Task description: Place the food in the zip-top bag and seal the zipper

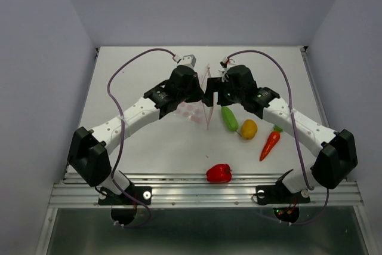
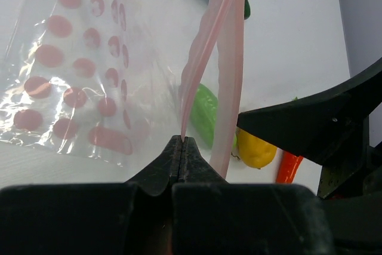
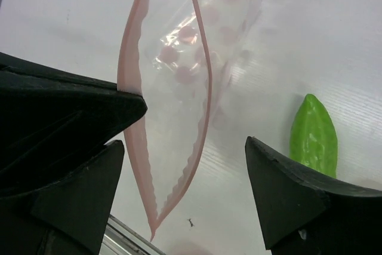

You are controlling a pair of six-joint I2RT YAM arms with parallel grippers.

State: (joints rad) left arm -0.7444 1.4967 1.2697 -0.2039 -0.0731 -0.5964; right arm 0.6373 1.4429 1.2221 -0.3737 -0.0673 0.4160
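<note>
So the left gripper (image 2: 182, 143) is clamped shut right on one lip of the zipper (image 2: 230, 58). It holds the zip-top bag (image 2: 71, 88) up on edge, with the spotted body trailing off to that gripper's left. The right gripper (image 3: 188, 141) is wide open and the bag's mouth gapes between its fingers. One pink lip is touching or just beside the left-hand finger (image 3: 89, 117), can't tell which. The food I can see is all out on the desk (image 1: 149, 147). The light green pod (image 3: 314, 135) lies just outside the right gripper's other finger, with the yellow piece (image 1: 248, 129) and carrot (image 1: 270, 143) beyond it toward that arm's base. The red pepper (image 1: 219, 174) is well apart from both grippers.
</note>
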